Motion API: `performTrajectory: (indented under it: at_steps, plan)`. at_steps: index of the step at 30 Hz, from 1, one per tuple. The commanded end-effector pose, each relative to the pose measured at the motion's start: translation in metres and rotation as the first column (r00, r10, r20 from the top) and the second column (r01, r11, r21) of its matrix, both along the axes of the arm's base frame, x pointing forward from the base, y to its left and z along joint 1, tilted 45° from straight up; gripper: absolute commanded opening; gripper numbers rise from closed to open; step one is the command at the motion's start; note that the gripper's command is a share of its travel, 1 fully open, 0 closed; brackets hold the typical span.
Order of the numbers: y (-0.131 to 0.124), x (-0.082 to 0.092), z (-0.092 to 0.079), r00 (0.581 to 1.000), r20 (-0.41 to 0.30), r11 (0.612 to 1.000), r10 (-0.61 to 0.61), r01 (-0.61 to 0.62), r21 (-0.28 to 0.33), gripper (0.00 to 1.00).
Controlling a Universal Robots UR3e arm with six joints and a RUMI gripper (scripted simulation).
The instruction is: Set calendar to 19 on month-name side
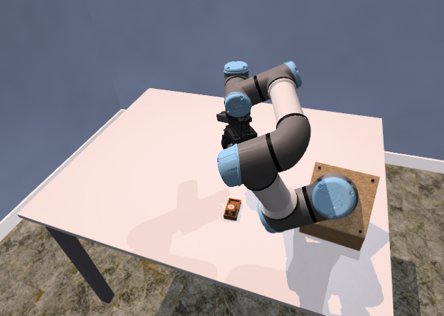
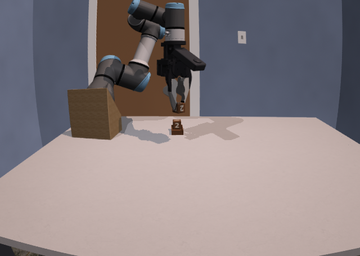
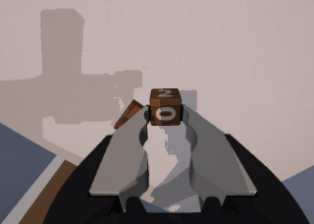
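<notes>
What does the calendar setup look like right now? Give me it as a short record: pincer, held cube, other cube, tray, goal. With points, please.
pincer: shut on a cube, above the table (image 1: 150,162) (image 2: 180,189) (image 3: 245,47)
held cube (image 2: 180,108) (image 3: 165,107): lifted; 2 upside down in the exterior view; 2 and 0 in the wrist view
other cube (image 1: 231,208) (image 2: 176,124): in the tray, 2 upright in the exterior view, 0 on top
tray (image 1: 234,199) (image 2: 176,132): on the table, one cube in it
goal: 19 not yet set; one cube out of the tray
</notes>
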State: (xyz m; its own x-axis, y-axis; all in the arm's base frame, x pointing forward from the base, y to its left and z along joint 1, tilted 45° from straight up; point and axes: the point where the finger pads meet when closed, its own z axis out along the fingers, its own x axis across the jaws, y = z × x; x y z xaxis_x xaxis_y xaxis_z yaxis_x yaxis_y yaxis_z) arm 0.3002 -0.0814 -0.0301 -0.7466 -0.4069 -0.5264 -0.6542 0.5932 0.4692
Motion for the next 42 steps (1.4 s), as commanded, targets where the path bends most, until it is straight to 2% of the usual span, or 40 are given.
performTrajectory:
  at_steps: [1, 7, 12, 14, 20, 21, 25, 26, 29, 32, 37, 38, 41, 42]
  plan:
    - [-0.0011, 0.0016, 0.0004, 0.996, 0.065, 0.998, 0.064, -0.063, -0.014, 0.10]
    - [-0.0011, 0.0040, 0.0009, 0.964, 0.184, 0.981, 0.192, -0.185, -0.052, 0.10]
    - [-0.0009, 0.0060, 0.0016, 0.902, 0.294, 0.949, 0.315, -0.298, -0.103, 0.10]
    - [-0.0009, 0.0060, 0.0016, 0.902, 0.294, 0.949, 0.315, -0.298, -0.103, 0.10]
    - [-0.0003, 0.0079, 0.0027, 0.776, 0.422, 0.883, 0.469, -0.429, -0.190, 0.10]
    - [-0.0003, 0.0079, 0.0027, 0.775, 0.423, 0.882, 0.469, -0.430, -0.191, 0.10]
    - [0.0003, 0.0086, 0.0034, 0.662, 0.494, 0.823, 0.563, -0.504, -0.262, 0.10]
    - [0.0003, 0.0087, 0.0034, 0.657, 0.497, 0.820, 0.567, -0.507, -0.265, 0.10]
    - [0.0008, 0.0090, 0.0040, 0.556, 0.542, 0.767, 0.630, -0.553, -0.325, 0.10]
    - [0.0008, 0.0090, 0.0040, 0.552, 0.543, 0.765, 0.632, -0.554, -0.327, 0.10]
    - [0.0016, 0.0088, 0.0047, 0.363, 0.594, 0.666, 0.718, -0.607, -0.434, 0.10]
    - [0.0016, 0.0088, 0.0048, 0.356, 0.595, 0.662, 0.720, -0.609, -0.438, 0.10]
    - [0.0020, 0.0084, 0.0051, 0.235, 0.610, 0.599, 0.757, -0.624, -0.502, 0.10]
    - [0.0020, 0.0084, 0.0051, 0.230, 0.610, 0.596, 0.758, -0.624, -0.505, 0.10]
